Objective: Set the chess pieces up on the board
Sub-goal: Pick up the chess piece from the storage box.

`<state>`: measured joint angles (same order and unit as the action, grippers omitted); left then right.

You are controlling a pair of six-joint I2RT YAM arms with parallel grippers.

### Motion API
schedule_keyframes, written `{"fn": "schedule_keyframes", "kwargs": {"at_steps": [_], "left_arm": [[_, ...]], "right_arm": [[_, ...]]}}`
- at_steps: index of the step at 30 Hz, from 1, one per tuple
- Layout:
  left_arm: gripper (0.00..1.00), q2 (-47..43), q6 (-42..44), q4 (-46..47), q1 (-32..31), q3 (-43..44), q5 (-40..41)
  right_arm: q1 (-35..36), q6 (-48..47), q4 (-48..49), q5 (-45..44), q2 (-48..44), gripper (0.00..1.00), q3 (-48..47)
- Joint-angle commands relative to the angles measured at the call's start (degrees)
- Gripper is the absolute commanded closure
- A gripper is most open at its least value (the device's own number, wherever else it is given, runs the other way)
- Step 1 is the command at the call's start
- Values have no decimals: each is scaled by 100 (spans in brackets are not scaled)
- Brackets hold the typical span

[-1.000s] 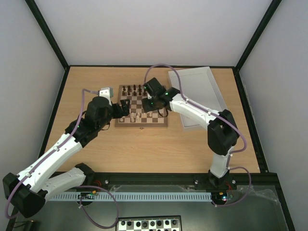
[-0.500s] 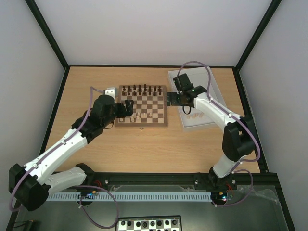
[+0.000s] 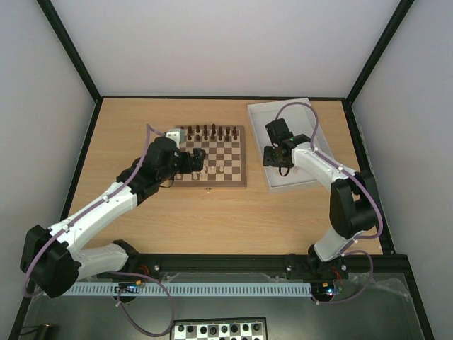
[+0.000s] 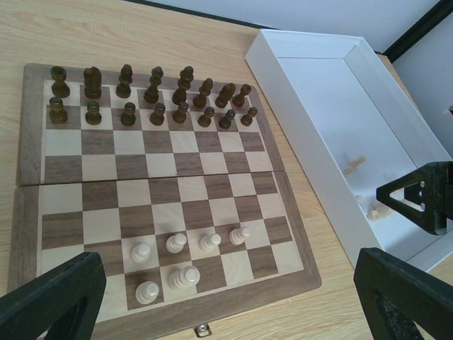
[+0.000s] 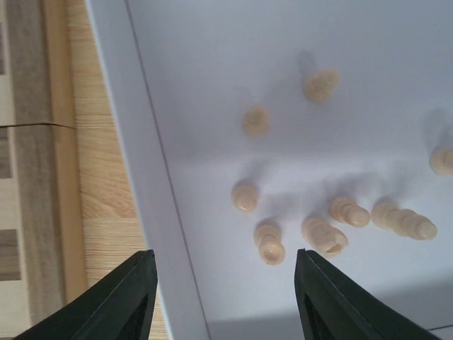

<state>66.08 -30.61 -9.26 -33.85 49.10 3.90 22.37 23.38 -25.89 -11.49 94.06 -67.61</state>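
Observation:
The wooden board [image 3: 209,183] lies mid-table, and the left wrist view shows its border [image 4: 28,142]. Several cream pieces [image 4: 184,276] stand on its two near rows. More cream pieces [image 5: 269,243] lie loose in the white tray [image 5: 152,184]. My left gripper [image 3: 195,161] is open and empty above the board's near left part; its fingertips [image 4: 53,297] frame the near rows. My right gripper [image 3: 277,159] is open and empty over the tray's near left part, with its jaws straddling the tray wall and the closest loose pieces [image 5: 226,304].
Dark brown pieces [image 4: 152,92] fill the board's two far rows. The white tray [image 3: 311,120] sits right of the board, close to its edge. A black-and-white board [image 3: 219,330] lies below the table's front rail.
My right arm has swung right, from above the board to over the tray. My left gripper has shifted a little right over the board's near left part.

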Motion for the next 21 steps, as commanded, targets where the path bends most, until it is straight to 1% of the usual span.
{"fn": "schedule_keyframes", "kwargs": {"at_steps": [1, 3, 6, 15, 19, 21], "left_arm": [[0, 63, 113, 196, -6, -19, -159], [1, 97, 125, 204, 1, -11, -186], [1, 132, 147, 224, 1, -15, -234], [0, 216, 143, 293, 10, -41, -353], [0, 212, 143, 302, 20, -51, -355], [1, 206, 147, 302, 26, -50, -355]], "right_arm": [[-132, 105, -248, -120, -57, 45, 183], [-172, 118, -277, -153, 2, 46, 204], [-276, 148, -241, -176, 5, 52, 329], [-639, 107, -131, -145, -16, 53, 627], [-682, 88, -37, -97, 59, 58, 658], [-697, 76, -2, -69, 152, 58, 645]]}}
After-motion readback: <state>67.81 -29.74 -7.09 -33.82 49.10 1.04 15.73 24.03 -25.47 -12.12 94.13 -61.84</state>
